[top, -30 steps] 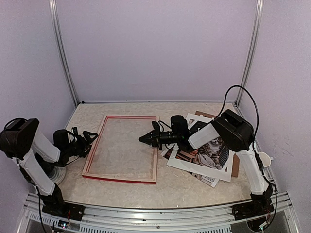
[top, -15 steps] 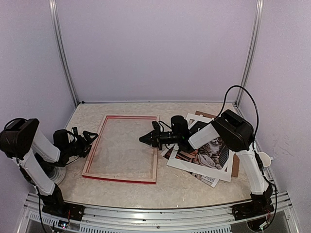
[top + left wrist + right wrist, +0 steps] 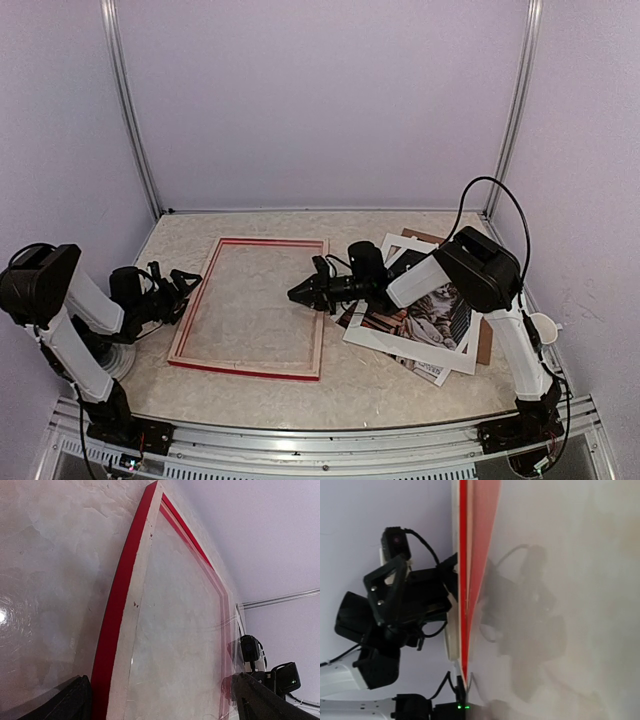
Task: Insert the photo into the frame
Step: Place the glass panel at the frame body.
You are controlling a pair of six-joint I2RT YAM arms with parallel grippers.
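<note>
The frame (image 3: pixel 270 241), red with pale wood edges, lies flat on the table left of centre. The photo (image 3: pixel 428 312) of a tabby cat lies to its right, partly under a white mat border (image 3: pixel 400 345). My right gripper (image 3: pixel 297 294) points left with its tip past the frame's right rail, over the inside; its fingers do not show in the right wrist view, which looks edge-on along the frame (image 3: pixel 464 580). My left gripper (image 3: pixel 187 288) stands wide open at the left rail. In the left wrist view the red rail (image 3: pixel 120 605) runs between its spread fingertips (image 3: pixel 70 702).
A brown backing board (image 3: pixel 486 342) lies under the mat and photo at the right. A small white cup (image 3: pixel 543 327) stands by the right arm. Purple walls close in the table on three sides.
The right gripper has dipped slightly lower over the inside of the frame. The left arm and the frame stay as they were.
</note>
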